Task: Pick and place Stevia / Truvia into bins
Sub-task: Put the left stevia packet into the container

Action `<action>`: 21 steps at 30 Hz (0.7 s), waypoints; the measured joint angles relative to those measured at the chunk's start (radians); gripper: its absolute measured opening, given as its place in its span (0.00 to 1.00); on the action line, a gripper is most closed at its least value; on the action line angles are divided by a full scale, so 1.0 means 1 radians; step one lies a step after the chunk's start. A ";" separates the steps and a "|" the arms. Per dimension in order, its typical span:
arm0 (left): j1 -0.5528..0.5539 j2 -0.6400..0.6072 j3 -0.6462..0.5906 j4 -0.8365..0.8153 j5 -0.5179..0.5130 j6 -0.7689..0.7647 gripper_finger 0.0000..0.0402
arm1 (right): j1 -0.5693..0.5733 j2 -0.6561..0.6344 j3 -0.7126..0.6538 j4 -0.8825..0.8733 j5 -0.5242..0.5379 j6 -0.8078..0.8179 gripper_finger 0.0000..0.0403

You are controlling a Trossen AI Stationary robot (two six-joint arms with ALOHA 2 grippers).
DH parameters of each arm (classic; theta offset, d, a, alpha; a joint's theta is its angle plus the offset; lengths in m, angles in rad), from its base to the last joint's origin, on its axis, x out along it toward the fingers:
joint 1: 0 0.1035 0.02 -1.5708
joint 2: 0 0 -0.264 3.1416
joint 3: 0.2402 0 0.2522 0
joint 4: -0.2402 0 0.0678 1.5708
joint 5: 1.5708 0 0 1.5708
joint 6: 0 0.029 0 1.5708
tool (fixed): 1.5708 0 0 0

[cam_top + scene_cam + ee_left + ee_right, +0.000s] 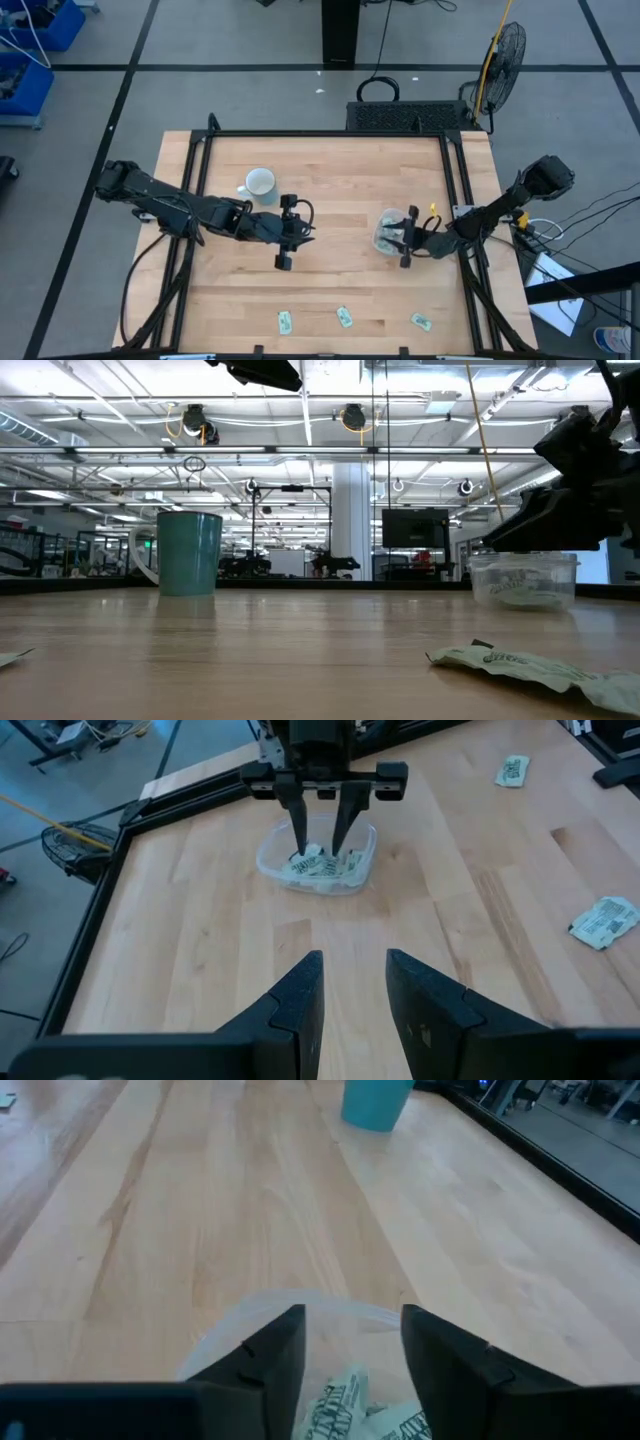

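Note:
The clear tub [384, 222] stands right of the table's middle and holds several pale green and white packets [322, 868]. My right gripper [320, 846] is open and slants shallowly down into the tub's mouth, with the packets [345, 1398] showing between its fingers. Whether its fingertips touch them cannot be seen. My left gripper [306, 236] is open above bare wood at mid-table, facing the tub from the left and clear of everything. Three more packets [285, 321] [345, 317] [420, 322] lie flat along the near edge.
A mug [260, 185] stands upright behind the left gripper, toward the far side. The table's black frame rails [458, 180] run along its edges. Bare wood [345, 270] separates the grippers from the near packets. One crumpled packet [530, 665] lies close to the low camera.

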 joint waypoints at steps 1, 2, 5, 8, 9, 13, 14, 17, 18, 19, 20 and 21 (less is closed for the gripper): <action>0.000 0.000 0.000 0.000 0.000 0.000 0.29 | 0.004 0.000 0.000 0.000 0.000 -0.001 0.42; 0.000 0.000 0.000 0.000 0.000 -0.001 0.29 | 0.007 0.000 0.000 0.000 0.000 -0.012 0.44; 0.000 0.000 0.000 0.000 0.000 -0.002 0.29 | 0.020 0.000 0.000 0.000 0.000 -0.041 0.49; 0.000 0.000 0.000 0.000 0.000 -0.004 0.29 | 0.040 -0.014 0.000 0.018 0.000 -0.050 0.51; 0.000 0.000 0.000 0.000 0.000 -0.004 0.29 | 0.050 -0.023 0.000 0.037 0.000 -0.064 0.51; -0.008 -0.002 0.000 -0.002 -0.001 -0.027 0.29 | 0.094 -0.086 0.020 0.095 0.000 -0.188 0.51; -0.012 -0.003 0.000 -0.005 -0.001 -0.042 0.29 | 0.103 -0.103 0.039 0.093 0.000 -0.214 0.51; -0.023 -0.005 0.000 -0.011 -0.002 -0.098 0.29 | 0.120 -0.134 0.110 0.057 -0.058 -0.242 0.51; -0.027 -0.005 0.000 -0.021 -0.002 -0.114 0.29 | 0.121 -0.134 0.139 0.033 -0.092 -0.240 0.51; -0.032 -0.005 0.000 -0.036 -0.003 -0.131 0.29 | 0.124 -0.133 0.170 0.007 -0.120 -0.233 0.51; -0.034 -0.005 0.000 -0.049 -0.003 -0.153 0.29 | 0.124 -0.129 0.202 -0.022 -0.143 -0.220 0.51; -0.040 -0.005 0.000 -0.064 -0.003 -0.179 0.29 | 0.124 -0.119 0.236 -0.051 -0.159 -0.203 0.51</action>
